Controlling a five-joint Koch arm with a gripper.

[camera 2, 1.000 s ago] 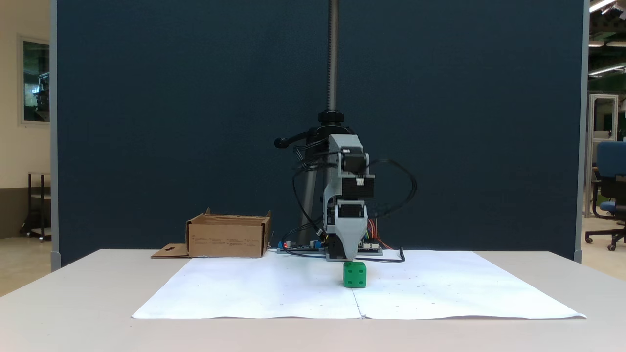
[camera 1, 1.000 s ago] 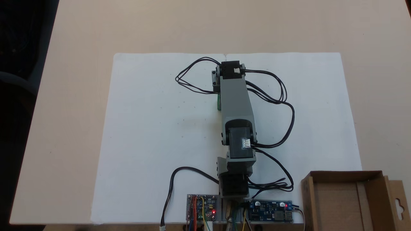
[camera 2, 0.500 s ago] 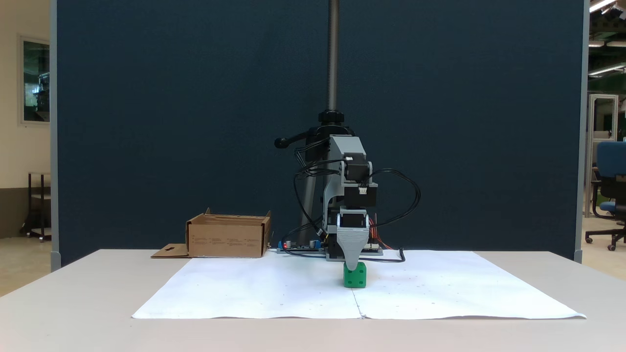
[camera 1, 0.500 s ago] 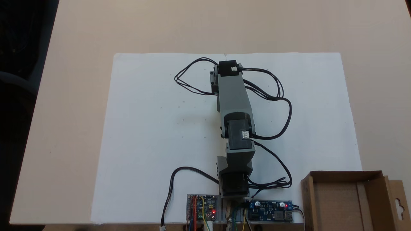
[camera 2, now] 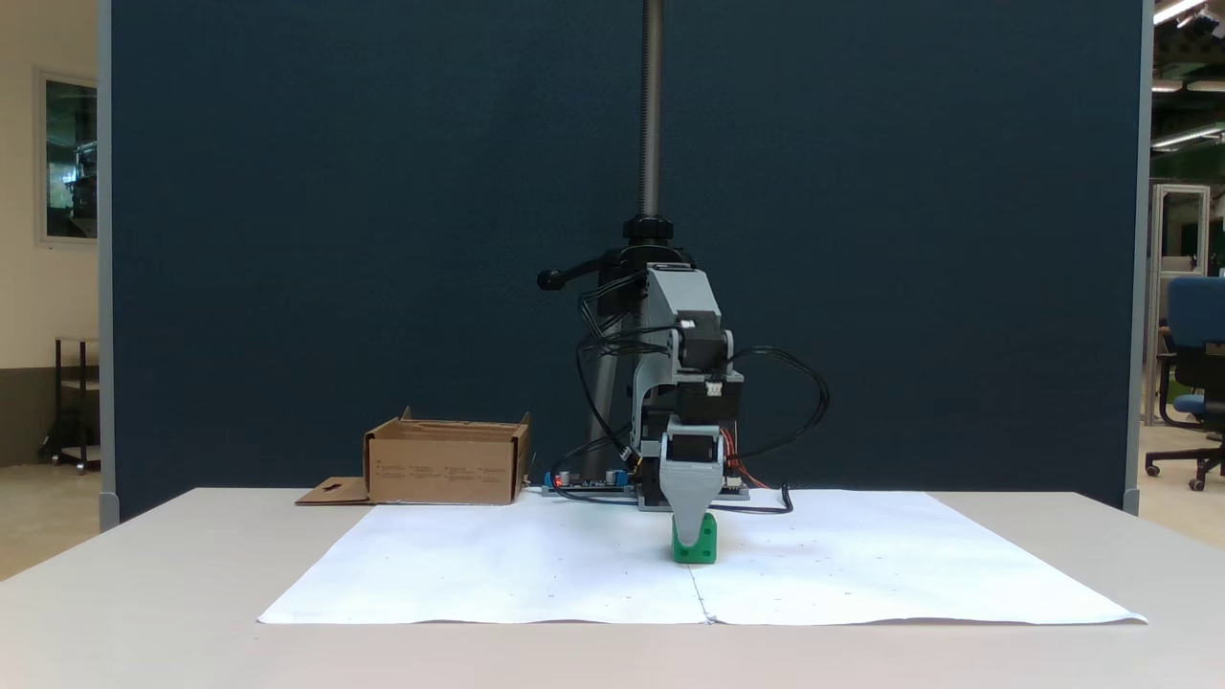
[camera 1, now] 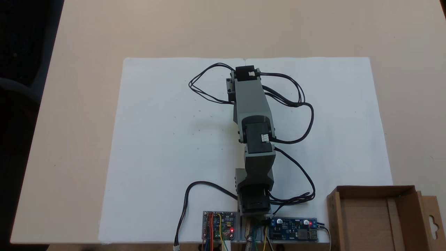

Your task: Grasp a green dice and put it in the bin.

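Observation:
The green dice (camera 2: 709, 551) rests on the white paper sheet (camera 2: 536, 574), on its centre crease. My gripper (camera 2: 691, 536) points straight down onto it. Its grey wedge-shaped front finger (camera 2: 691, 483) covers much of the dice's front face, with the tip low on the cube. The other jaw sits behind, so the jaw gap is hidden. From above, the grey arm (camera 1: 251, 101) stretches out over the sheet and covers what lies beneath. The bin (camera 2: 445, 469) is a brown cardboard box on the table's far left; from above, the bin (camera 1: 406, 209) sits at the lower right.
Two circuit boards (camera 1: 219, 228) with red lights flank the arm's base at the table edge. Black cables (camera 1: 299, 104) loop out on both sides of the arm. A dark blue partition (camera 2: 383, 239) stands behind the table. The box's flap (camera 1: 432, 219) lies flat beside it.
The arm has lowered. The gripper came down from just above the dice until its front finger covers the cube's face. The dice has stayed in place.

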